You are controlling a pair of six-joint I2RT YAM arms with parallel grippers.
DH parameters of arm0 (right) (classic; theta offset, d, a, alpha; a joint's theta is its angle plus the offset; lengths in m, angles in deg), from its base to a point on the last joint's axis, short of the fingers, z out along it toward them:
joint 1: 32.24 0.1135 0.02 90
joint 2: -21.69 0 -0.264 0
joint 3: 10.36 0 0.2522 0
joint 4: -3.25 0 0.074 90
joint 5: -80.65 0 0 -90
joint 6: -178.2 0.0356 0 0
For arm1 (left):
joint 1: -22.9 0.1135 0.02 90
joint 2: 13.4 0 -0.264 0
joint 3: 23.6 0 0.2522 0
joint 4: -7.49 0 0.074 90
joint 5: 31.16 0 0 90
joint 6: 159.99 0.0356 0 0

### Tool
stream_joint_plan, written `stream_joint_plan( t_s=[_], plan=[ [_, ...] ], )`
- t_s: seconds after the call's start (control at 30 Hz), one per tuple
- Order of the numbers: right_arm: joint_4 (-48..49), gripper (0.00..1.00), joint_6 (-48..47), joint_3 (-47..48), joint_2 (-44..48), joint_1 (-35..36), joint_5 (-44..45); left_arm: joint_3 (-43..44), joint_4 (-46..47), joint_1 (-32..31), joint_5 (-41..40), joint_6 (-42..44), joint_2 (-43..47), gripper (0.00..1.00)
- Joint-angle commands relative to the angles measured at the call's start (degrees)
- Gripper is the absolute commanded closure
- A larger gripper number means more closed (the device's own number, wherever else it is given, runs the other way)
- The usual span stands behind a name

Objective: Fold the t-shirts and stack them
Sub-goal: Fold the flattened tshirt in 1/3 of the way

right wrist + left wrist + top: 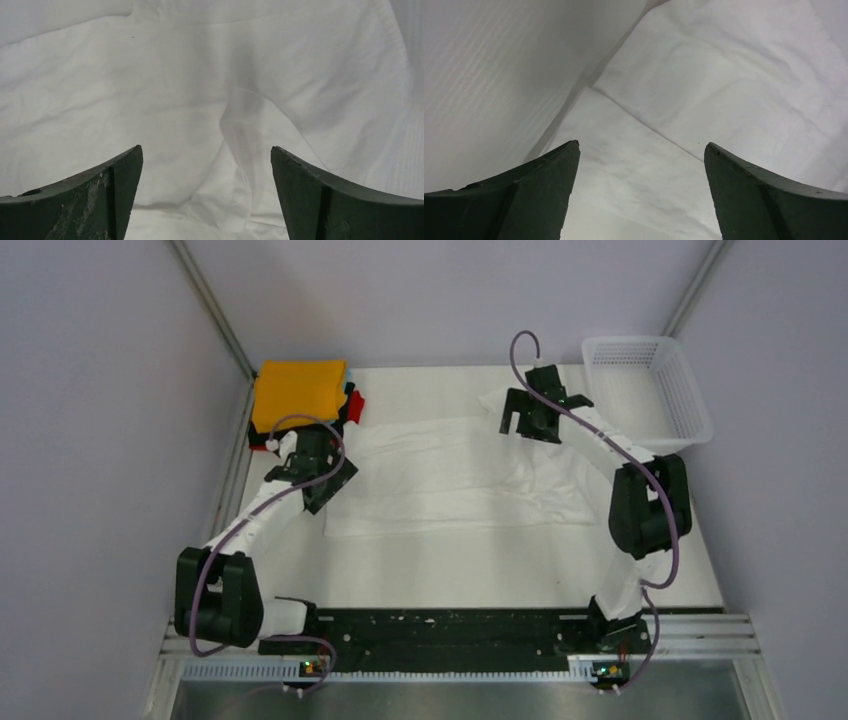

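A plain white t-shirt (455, 475) lies spread and partly folded across the middle of the table, wrinkled at its right end. It fills the left wrist view (704, 85) and the right wrist view (200, 80). A stack of folded shirts stands at the back left, an orange one (298, 390) on top, with teal, black and red edges (353, 405) showing under it. My left gripper (325, 483) is open over the shirt's left end. My right gripper (522, 420) is open over the shirt's back right part. Both are empty.
A white plastic lattice basket (650, 390) stands at the back right corner. Grey walls and metal frame posts close in the table on three sides. The black base rail (440, 630) runs along the near edge.
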Motion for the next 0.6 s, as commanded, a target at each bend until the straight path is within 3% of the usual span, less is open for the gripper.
stream_joint_plan(
  t_s=[0.0, 0.1, 0.3, 0.57],
  plan=[
    [1.2, 0.01, -1.3, -4.6, 7.6, -0.3, -3.1, 0.0, -4.4, 0.2, -1.7, 1.2, 6.7, 0.01],
    [5.6, 0.01, -1.0, -15.0, 16.9, -0.3, -5.1, -2.2, -3.5, 0.1, 1.4, 3.0, 10.6, 0.01],
    [13.6, 0.01, -1.0, -30.1, 25.0, -0.3, -16.2, -8.1, 7.4, -0.5, 19.4, 6.7, 12.0, 0.01],
    [16.3, 0.01, -2.1, -31.6, 20.9, -0.3, -15.7, -11.2, 6.7, -0.6, 18.5, 7.0, 10.5, 0.01]
  ],
)
